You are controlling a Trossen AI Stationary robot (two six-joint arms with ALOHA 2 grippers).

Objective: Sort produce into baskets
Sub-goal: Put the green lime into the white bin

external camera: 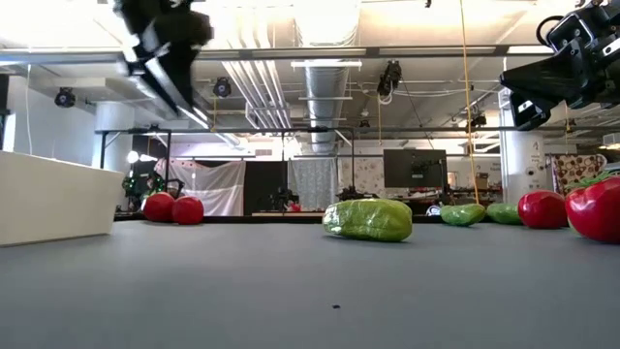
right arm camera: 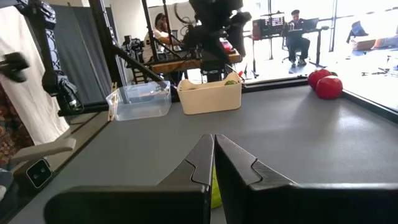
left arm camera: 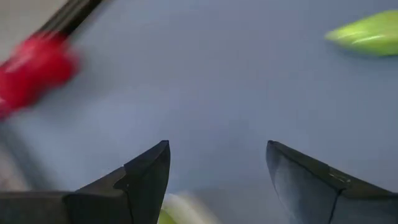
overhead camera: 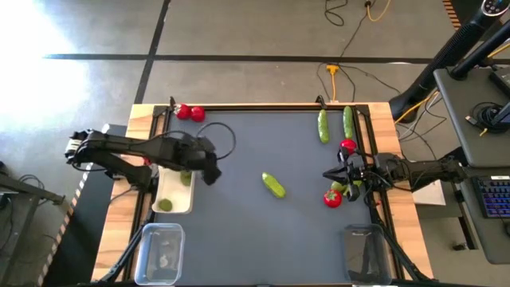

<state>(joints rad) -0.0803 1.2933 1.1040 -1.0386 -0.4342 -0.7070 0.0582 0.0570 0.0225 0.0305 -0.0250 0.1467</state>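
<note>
Dark grey mat [overhead camera: 263, 231] on a wooden table [overhead camera: 139, 119], concrete floor [overhead camera: 239, 32] around.

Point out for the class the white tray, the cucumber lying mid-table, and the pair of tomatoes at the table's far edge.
white tray [overhead camera: 169, 205]: high view, bare floor between the limes.
cucumber [overhead camera: 274, 186]: high view, middle of its body.
pair of tomatoes [overhead camera: 191, 113]: high view, where the two meet.

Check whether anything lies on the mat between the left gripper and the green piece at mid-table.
Nothing visible does. The left gripper hangs open by the white tray, and only bare grey mat separates it from the green piece.
</note>
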